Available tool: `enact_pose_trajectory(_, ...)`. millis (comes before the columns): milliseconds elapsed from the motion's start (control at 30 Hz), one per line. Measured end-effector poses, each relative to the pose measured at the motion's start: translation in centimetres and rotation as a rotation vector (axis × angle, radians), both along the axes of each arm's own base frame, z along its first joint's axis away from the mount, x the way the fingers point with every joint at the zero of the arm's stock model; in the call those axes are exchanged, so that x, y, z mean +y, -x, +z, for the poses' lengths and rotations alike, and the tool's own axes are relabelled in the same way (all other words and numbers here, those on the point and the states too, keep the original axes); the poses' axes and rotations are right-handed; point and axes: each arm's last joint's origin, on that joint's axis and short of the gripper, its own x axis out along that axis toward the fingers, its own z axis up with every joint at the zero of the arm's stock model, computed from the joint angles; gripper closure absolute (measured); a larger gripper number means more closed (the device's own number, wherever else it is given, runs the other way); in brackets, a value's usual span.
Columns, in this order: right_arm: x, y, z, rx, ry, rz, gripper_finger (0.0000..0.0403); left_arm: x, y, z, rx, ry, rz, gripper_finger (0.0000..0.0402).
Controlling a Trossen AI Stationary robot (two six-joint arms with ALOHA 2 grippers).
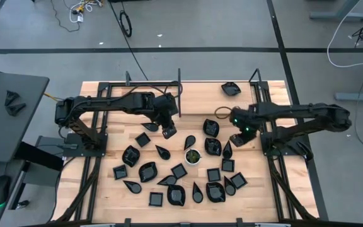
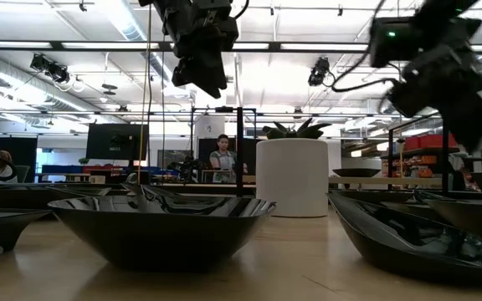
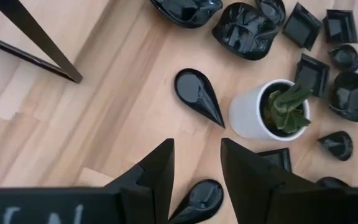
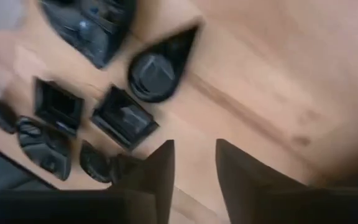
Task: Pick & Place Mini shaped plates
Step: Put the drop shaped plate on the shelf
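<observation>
Several glossy black mini shaped plates (square, teardrop and leaf-shaped) lie flat and scattered over the wooden table's middle and near part (image 1: 176, 171). One more plate (image 1: 230, 88) lies near the far edge. My left gripper (image 1: 169, 131) hangs open above the table, at the far side of the cluster. In its wrist view, a teardrop plate (image 3: 199, 94) lies ahead and another (image 3: 199, 199) lies below the fingers. My right gripper (image 1: 238, 139) is open over bare wood at the cluster's right, with a teardrop plate (image 4: 157, 68) and square plates (image 4: 123, 117) ahead of it.
A small white cup with a green plant (image 1: 193, 156) stands among the plates, close to my left gripper. A thin cable loop sticks out from my right arm. Black frame rails (image 1: 179, 94) run along the table's far and side edges.
</observation>
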Motion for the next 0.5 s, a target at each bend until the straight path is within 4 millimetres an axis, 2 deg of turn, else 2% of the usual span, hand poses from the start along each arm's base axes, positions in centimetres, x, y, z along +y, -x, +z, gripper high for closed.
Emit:
enact_pose_trajectory(133, 1.0, 0.5, -2.4, -0.041, 0.015, -0.081, 0.0238, 0.1, 0.0, 0.0, -0.002, -0.035, -0.011, 0.0266)
enact_pose_trajectory(233, 1.5, 0.4, -4.1, -0.075, 0.021, -0.129, 0.0229, 0.1, -0.1, 0.0, -0.006, -0.045, -0.010, 0.0266)
enact_pose_trajectory(367, 1.9, 0.2, -5.4, -0.105, 0.087, -0.186, 0.0238, 0.1, -0.1, 0.1, -0.010, -0.046, -0.010, 0.0266)
enact_pose_trajectory(500, 2.1, -0.4, -5.6, -0.194, 0.106, -0.185, 0.0256, 0.1, -0.1, 0.1, -0.012, -0.046, -0.010, 0.0266)
